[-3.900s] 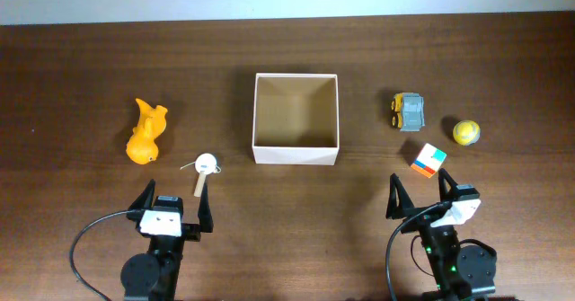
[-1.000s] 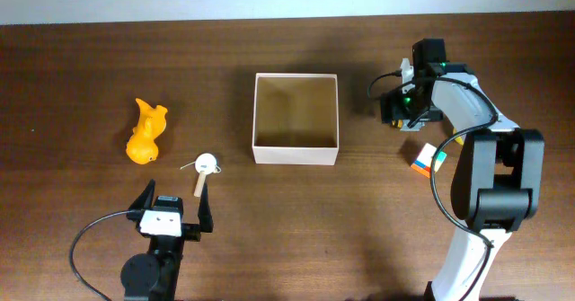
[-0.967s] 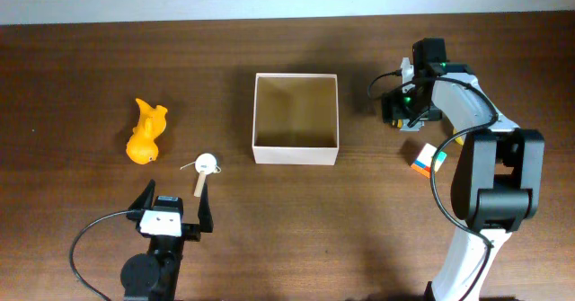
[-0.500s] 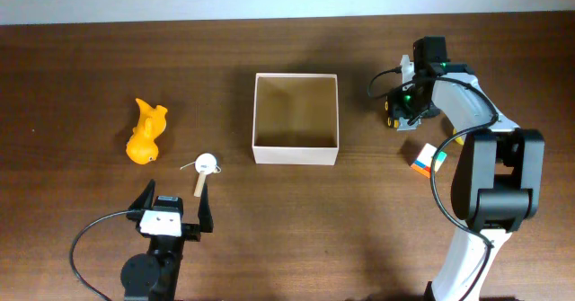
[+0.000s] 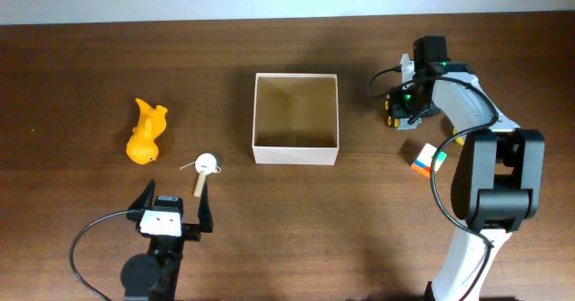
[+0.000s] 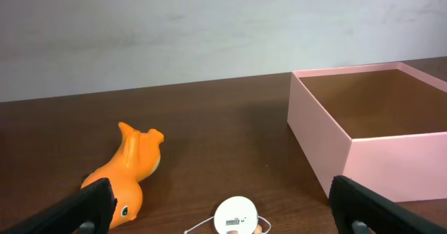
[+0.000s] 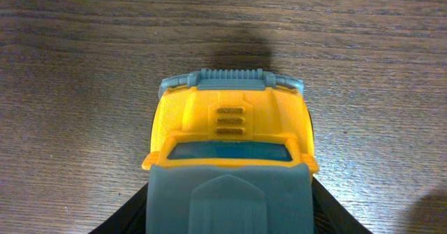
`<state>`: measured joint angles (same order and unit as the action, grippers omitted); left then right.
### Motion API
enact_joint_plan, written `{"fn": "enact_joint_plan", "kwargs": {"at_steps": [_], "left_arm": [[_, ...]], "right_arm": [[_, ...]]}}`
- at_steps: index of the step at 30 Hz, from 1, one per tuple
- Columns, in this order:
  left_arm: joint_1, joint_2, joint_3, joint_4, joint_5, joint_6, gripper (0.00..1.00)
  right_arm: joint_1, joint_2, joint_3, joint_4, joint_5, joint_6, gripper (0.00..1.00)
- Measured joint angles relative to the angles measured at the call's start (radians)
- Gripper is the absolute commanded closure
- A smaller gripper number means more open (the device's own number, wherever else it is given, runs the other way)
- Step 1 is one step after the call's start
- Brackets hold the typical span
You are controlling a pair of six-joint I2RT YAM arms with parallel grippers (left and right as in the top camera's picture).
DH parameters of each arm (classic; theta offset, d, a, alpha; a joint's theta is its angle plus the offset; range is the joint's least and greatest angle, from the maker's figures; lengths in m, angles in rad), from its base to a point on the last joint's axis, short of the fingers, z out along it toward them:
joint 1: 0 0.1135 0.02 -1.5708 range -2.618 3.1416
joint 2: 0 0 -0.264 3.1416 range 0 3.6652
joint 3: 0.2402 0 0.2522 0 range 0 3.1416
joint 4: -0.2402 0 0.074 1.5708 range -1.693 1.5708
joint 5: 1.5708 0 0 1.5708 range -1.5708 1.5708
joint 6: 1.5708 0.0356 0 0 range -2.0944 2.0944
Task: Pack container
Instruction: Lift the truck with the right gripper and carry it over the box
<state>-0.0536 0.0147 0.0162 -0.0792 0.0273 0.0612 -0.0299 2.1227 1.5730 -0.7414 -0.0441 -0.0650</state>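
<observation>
The container (image 5: 296,154), a square open box with white walls and a tan inside, stands mid-table with nothing in it; its wall (image 6: 391,161) looks pinkish in the left wrist view. Right of it sits a yellow and grey toy truck (image 5: 392,110). My right gripper (image 5: 404,103) reaches down over it. In the right wrist view the truck (image 7: 230,143) fills the gap, and my right gripper (image 7: 229,216) has a black finger pressed against each side. My left gripper (image 5: 175,202) rests open at the front left, holding nothing.
An orange animal toy (image 5: 146,132) lies at the left. A white disc on a wooden stick (image 5: 206,164) lies just ahead of the left gripper. A multicoloured cube (image 5: 428,159) sits near the right gripper.
The right gripper's fingers have closed in on the toy truck, which has shifted slightly left. The left arm has not moved.
</observation>
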Motion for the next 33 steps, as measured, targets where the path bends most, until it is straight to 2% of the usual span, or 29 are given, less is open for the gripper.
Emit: {"fn": "enact_joint_plan", "kwargs": {"at_steps": [8, 16, 26, 33], "left_arm": [[0.000, 0.000, 0.000, 0.000, 0.000, 0.000, 0.01], [0.000, 0.000, 0.000, 0.000, 0.000, 0.000, 0.01], [0.000, 0.000, 0.000, 0.000, 0.000, 0.000, 0.01], [0.000, 0.000, 0.000, 0.000, 0.000, 0.000, 0.01]], "right_arm": [[0.000, 0.002, 0.035, -0.066, 0.000, 0.000, 0.54], [0.000, 0.005, 0.212, -0.241, -0.023, -0.003, 0.54], [0.008, 0.005, 0.443, -0.420, -0.198, -0.004, 0.54], [0.074, 0.005, 0.555, -0.513, -0.415, -0.068, 0.54]]}}
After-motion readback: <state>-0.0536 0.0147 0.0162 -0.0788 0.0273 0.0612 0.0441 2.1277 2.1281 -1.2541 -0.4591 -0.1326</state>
